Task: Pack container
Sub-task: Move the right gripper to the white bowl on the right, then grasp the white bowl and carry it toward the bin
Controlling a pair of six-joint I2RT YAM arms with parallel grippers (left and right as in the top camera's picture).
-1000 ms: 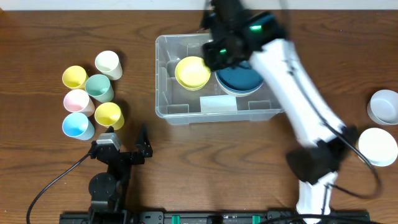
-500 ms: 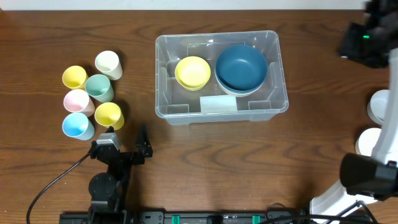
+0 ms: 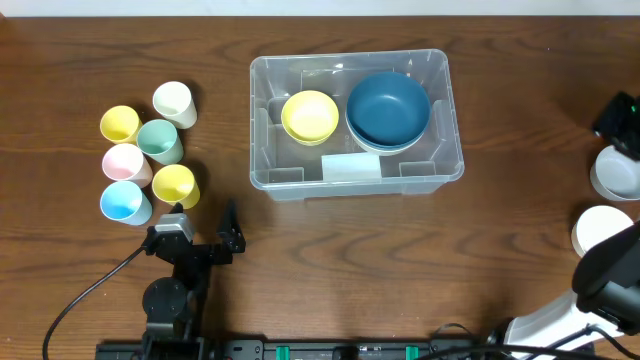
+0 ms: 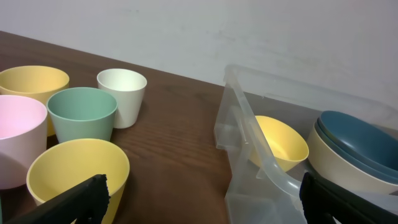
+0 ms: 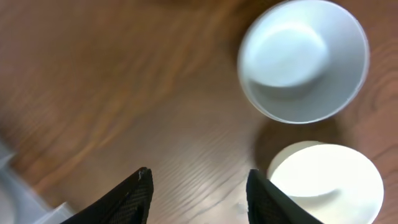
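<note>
Table: dark wood, and everything in play sits on it.
Container: there it is, mid-table toward the far edge, upright with its mouth facing up; the long axis runs left to right across the overhead view, with the short sides facing the cups and the white bowls.
Blue bowl: inside the container, right half, nested in a pale bowl.
White bowls: two of them, well apart from the container on its right, one just beside the other.
Yellow bowl: inside the container, left of the blue bowl and just beside it.
Cups: six in a tight cluster, left of the container, all upright.
Left gripper: well above the table and near the container's left front corner, fingers spread wide, nothing between them.
Right gripper: out right of the container, over the white bowls, fingers apart and holding nothing.
</note>
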